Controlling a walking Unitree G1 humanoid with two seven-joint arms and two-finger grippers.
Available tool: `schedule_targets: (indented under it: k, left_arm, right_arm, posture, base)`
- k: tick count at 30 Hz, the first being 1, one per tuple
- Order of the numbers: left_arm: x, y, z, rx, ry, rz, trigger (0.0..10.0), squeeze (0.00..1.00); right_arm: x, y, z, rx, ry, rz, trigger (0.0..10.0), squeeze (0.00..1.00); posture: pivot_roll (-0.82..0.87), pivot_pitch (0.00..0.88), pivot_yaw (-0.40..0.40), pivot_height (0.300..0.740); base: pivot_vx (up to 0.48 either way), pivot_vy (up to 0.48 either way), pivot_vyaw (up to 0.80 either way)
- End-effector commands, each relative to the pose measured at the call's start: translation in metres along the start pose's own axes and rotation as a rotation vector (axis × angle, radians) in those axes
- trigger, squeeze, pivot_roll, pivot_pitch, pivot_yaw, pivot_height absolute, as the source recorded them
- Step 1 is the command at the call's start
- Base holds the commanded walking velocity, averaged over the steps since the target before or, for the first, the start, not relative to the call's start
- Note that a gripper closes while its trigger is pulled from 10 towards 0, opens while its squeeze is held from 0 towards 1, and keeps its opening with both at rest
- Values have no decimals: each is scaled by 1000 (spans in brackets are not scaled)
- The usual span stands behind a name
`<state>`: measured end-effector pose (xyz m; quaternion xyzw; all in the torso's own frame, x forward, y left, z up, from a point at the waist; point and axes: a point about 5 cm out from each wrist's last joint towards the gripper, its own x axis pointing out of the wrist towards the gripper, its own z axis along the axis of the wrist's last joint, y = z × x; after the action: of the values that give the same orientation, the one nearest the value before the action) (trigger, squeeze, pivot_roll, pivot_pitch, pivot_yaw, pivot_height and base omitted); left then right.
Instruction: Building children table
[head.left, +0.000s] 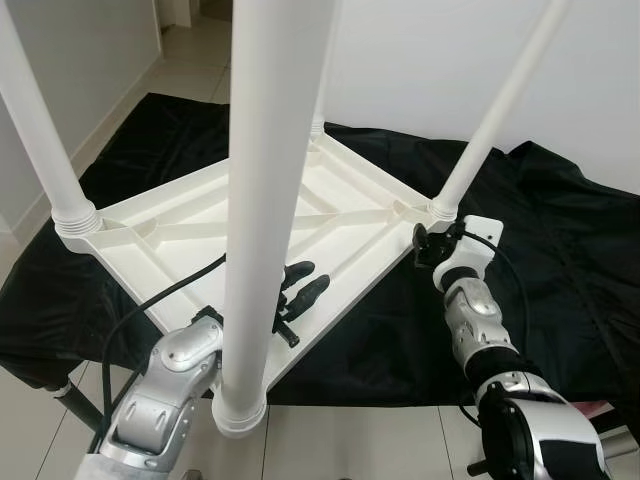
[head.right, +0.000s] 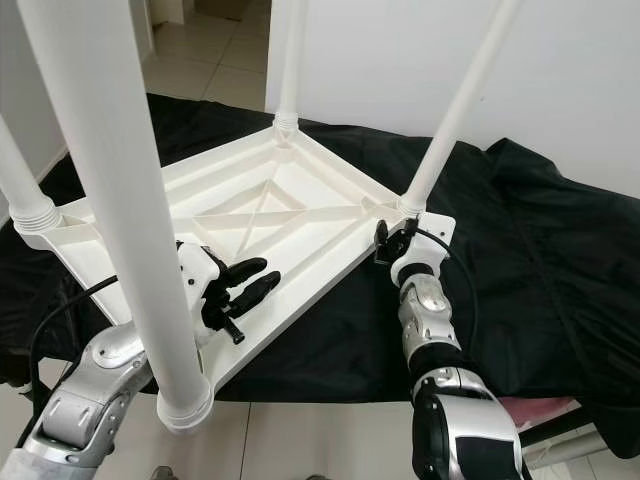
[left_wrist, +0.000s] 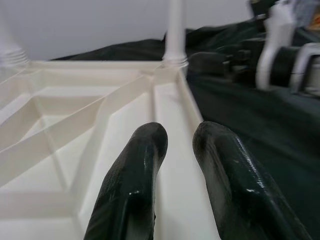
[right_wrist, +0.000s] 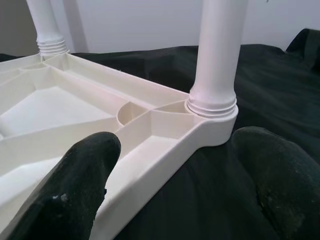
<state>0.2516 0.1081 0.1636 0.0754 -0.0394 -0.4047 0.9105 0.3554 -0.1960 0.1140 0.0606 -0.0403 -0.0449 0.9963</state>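
Nearest leg: a white table leg (head.left: 258, 200) stood right under the camera, rising from the front corner socket, which hung past the front edge of the black cloth (head.left: 560, 280).
Table: the children's table (head.left: 300, 225) lay upside down on that cloth-covered worktop, all four legs pointing up.
Risk one: that overhanging corner could tip or slide the table off, I judged, if either arm pushed toward it.
Risk two: the cloth looked loose and wrinkled, so a nudge might drag the whole top.
Left claw (head.right: 248, 280): reached in low over the ribbed underside beside the near leg, fingers close together, gripping nothing.
Right claw (right_wrist: 175, 165): fingers wide apart at the right corner, one over the rim, one over the cloth, clamped on nothing.
Right arm: forearm stretched forward, wrist level with the table's rim.
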Motion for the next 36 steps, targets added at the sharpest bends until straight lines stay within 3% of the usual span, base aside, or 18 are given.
schedule_targets:
  k: [1,2,5,8,10,12,24,25,26,27,28,29,35,36]
  left_arm:
    - [-8,13,-4,17,31,33,10000,0]
    - [-16,22,-3,41,43,25,10000,0]
    - [-21,29,-1,68,51,22,10000,0]
    - [-32,52,1,101,79,66,10000,0]
    - [-32,52,1,101,79,66,10000,0]
    - [-40,64,-1,115,116,87,10000,0]
    - [-66,78,-13,132,208,3,10000,0]
    - [-70,79,-15,140,229,-32,10000,90]
    - [-70,79,-15,140,229,-32,10000,90]
    - [-75,82,-17,123,249,-56,10000,824]
    - [-75,82,-17,123,249,-56,10000,824]
    - [-78,84,-17,110,262,-85,10000,1000]
    - [-85,84,-17,99,288,-167,10000,1000]
    - [-87,83,-17,110,290,-181,10000,0]
  right_arm:
    - [-9,-8,-2,-31,-30,7,10000,0]
    - [-15,-11,-2,-44,-52,16,10000,0]
    - [-19,-14,-1,-51,-69,23,10000,0]
    - [-30,-21,1,-87,-112,43,10000,0]
    - [-30,-21,1,-87,-112,43,10000,0]
    - [-37,-29,4,-98,-135,37,10000,0]
    - [-63,-23,16,-130,-185,258,10000,0]
    - [-66,-22,16,-135,-177,279,10000,0]
    - [-66,-22,16,-135,-177,279,10000,0]
    - [-68,-22,16,-138,-172,287,10000,0]
    - [-68,-22,16,-138,-172,287,10000,0]
    - [-69,-22,17,-144,-170,289,10000,0]
    - [-71,-24,19,-148,-168,293,10000,0]
    - [-72,-23,20,-144,-167,301,10000,0]
  posture:
    - [108,3,-133,740]
    - [103,5,-127,740]
    - [101,9,-122,740]
    - [93,15,-113,740]
    - [93,15,-113,740]
    - [82,21,-106,740]
    - [80,30,-96,740]
    - [78,30,-93,740]
    - [78,30,-93,740]
    - [78,30,-92,740]
    - [78,30,-92,740]
    - [78,29,-90,740]
    - [80,27,-89,740]
    - [81,26,-89,740]
  base:
    - [0,0,0]
    - [0,0,0]
    - [0,0,0]
    - [0,0,0]
    - [0,0,0]
    - [0,0,0]
    - [0,0,0]
    - [0,0,0]
    - [0,0,0]
    - [0,0,0]
    - [0,0,0]
    - [0,0,0]
    - [0,0,0]
    - [0,0,0]
